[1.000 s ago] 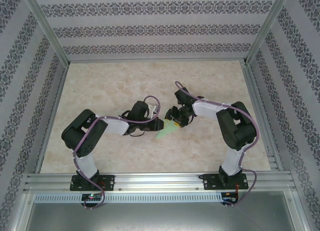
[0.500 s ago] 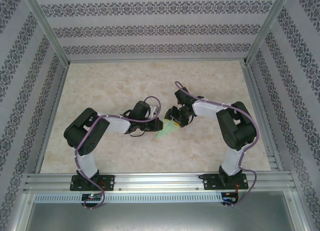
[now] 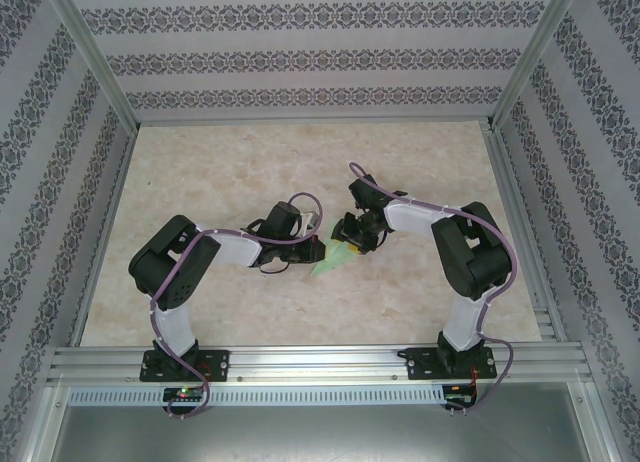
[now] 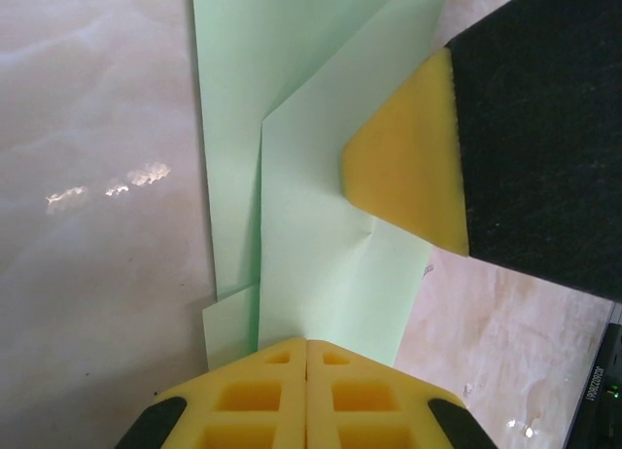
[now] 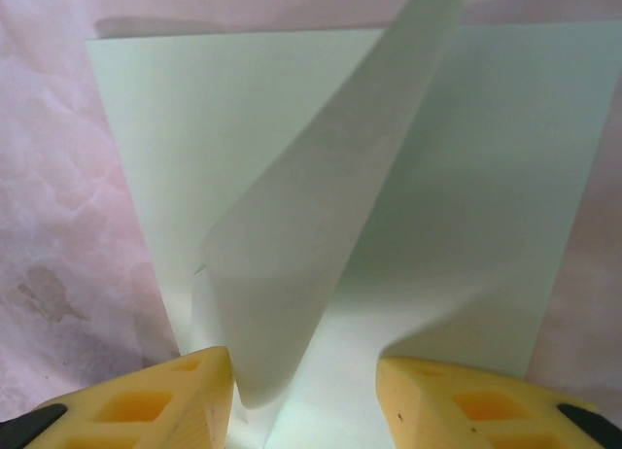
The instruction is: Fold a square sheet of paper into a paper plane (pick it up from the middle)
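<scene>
From above, my left gripper and my right gripper meet nose to nose over the sheet of paper. It lies on the marble tabletop between them, near the middle. Against a second ago, my left arm has crept a little toward the centre and the green patch looks wider, though it is too small here to read the folds. Through my left wrist, my two yellow fingers are now pressed together seam to seam, having shut the last sliver. The near edge of the layered sheet runs right in under their tips, so I judge I am pinching it rather than merely touching it. One finger of my other gripper bears down on the upper layer just ahead. Through my right wrist, my fingers stand apart with a loose flap curling up between them off the flat part of the sheet. They have been drawing in over the last second but are not clamped on anything; the flap at most brushes one of them. To me this means the left has anchored the paper so the right can lay this flap over and crease it. The folding looks only partway along.
</scene>
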